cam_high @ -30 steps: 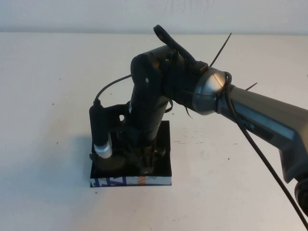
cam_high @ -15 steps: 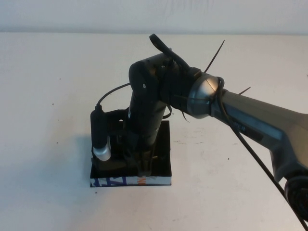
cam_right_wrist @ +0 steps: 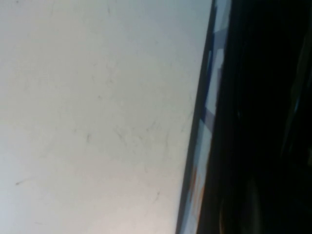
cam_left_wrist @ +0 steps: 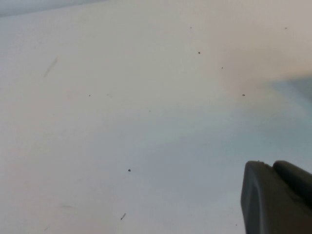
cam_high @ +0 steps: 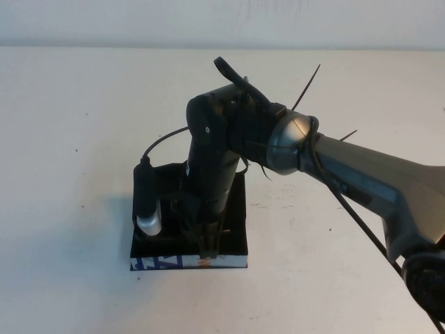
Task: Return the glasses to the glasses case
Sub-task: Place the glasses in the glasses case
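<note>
The right hand [cam_high: 208, 243], pressed together, reaches down into the case [cam_high: 236, 236]; the left hand [cam_left_wrist: 278, 195] hovers over bare surface [cam_left_wrist: 122, 122], its state unclear.

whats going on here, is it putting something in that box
The right arm reaches across the white table and points its right gripper down into the open black glasses case, fingers shut, close to the white printed front edge. The arm hides the inside of the case, so the glasses cannot be made out. The left gripper shows only in its wrist view, over bare table.
</note>
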{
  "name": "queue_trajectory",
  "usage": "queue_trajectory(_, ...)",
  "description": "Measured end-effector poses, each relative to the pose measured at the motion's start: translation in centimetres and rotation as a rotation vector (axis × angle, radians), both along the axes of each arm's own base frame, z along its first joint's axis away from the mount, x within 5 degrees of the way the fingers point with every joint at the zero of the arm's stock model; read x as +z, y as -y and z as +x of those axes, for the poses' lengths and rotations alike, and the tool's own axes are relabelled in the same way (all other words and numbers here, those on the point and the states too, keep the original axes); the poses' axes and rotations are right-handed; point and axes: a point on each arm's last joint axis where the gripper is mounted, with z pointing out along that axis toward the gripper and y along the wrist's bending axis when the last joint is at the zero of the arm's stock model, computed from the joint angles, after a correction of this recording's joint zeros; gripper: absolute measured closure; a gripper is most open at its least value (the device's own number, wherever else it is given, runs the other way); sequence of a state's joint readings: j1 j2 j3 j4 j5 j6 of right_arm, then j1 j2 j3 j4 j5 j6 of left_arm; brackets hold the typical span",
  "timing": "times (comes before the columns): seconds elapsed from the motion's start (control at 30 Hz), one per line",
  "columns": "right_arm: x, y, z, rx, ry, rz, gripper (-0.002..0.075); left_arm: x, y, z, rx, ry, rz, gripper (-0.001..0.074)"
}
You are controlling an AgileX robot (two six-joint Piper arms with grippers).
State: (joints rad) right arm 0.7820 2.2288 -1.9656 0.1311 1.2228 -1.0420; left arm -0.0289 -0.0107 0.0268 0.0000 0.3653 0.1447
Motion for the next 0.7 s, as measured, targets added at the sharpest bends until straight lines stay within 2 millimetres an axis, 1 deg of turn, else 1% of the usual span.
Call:
queue_trajectory(0.23, 0.01, 0.24, 0.25, -0.01, -0.003, 0.003, 0.0712, 0.0, 0.0, 0.0, 0.0, 0.0, 0.0, 0.0736)
queue_trajectory(0.33, 0.01, 0.3, 0.32, -0.028, -0.007, 0.002, 0.0692, 0.0, 0.0, 0.0, 0.0, 0.0, 0.0, 0.0736)
queue_trajectory(0.4, 0.01, 0.3, 0.32, -0.034, -0.009, 0.002, 0.0643, 0.0, 0.0, 0.0, 0.0, 0.0, 0.0, 0.0736)
queue_trajectory(0.53, 0.0, 0.31, 0.33, -0.058, -0.014, 0.001, 0.0498, 0.0, 0.0, 0.0, 0.0, 0.0, 0.0, 0.0736)
queue_trajectory(0.6, 0.0, 0.32, 0.34, -0.059, -0.013, -0.001, 0.0437, 0.0, 0.0, 0.0, 0.0, 0.0, 0.0, 0.0736)
queue_trajectory(0.7, 0.65, 0.44, 0.27, -0.072, -0.004, 0.006, 0.04, 0.0, 0.0, 0.0, 0.0, 0.0, 0.0, 0.0736)
